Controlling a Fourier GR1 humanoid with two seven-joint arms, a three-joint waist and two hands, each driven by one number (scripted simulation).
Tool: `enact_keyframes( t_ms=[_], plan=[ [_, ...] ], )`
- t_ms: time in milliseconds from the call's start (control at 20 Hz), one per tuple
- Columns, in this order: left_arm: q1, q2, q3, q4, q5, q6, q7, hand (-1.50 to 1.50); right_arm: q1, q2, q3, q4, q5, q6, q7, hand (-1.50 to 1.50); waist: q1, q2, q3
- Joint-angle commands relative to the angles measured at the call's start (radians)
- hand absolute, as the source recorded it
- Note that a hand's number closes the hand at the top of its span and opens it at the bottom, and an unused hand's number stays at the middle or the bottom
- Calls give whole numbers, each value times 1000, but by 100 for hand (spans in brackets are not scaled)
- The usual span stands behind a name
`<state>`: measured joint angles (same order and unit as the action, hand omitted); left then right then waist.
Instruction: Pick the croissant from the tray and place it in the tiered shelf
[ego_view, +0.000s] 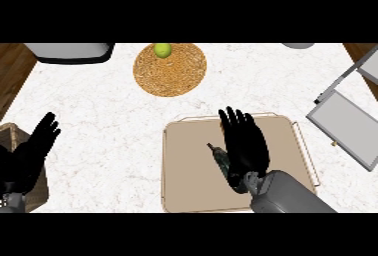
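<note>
Black right robot hand (244, 142), grey boxy forearm (289, 196), left robot hand (29, 152) apparently black

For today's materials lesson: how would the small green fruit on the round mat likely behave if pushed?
The green fruit looks round, so it would probably roll rather than slide. It sits near the far edge of the round mat, so a nudge might send it off. Being small, it is likely light.

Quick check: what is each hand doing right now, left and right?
Left hand: open, resting at the view's left edge, holding nothing.
Right hand: open, fingers straight, over the tray; croissant not visible.
</note>
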<state>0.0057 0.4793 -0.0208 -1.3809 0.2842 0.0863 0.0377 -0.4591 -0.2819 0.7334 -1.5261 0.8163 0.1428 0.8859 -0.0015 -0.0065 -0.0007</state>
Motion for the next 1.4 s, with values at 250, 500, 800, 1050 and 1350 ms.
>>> enact_keyframes(
  t_ms=[250,500,800,1050,1350],
  plan=[
    [9,-33,17,27,-25,-25,-27,0,-69,-16,-62,-19,-9,324,72,-150,3,6,0],
    [0,-63,29,58,-64,-26,-42,0,-80,31,-108,82,38,332,-6,-150,3,7,0],
    [6,-66,65,15,-68,-65,8,0,-57,76,-151,186,137,293,-67,-150,6,7,1],
    [5,-67,101,24,-75,-106,2,0,-19,72,-179,278,213,182,-195,-150,6,7,1],
    [25,-121,97,-17,-130,-79,17,0,-63,154,-221,386,295,154,-238,-150,8,7,1]
  ],
)
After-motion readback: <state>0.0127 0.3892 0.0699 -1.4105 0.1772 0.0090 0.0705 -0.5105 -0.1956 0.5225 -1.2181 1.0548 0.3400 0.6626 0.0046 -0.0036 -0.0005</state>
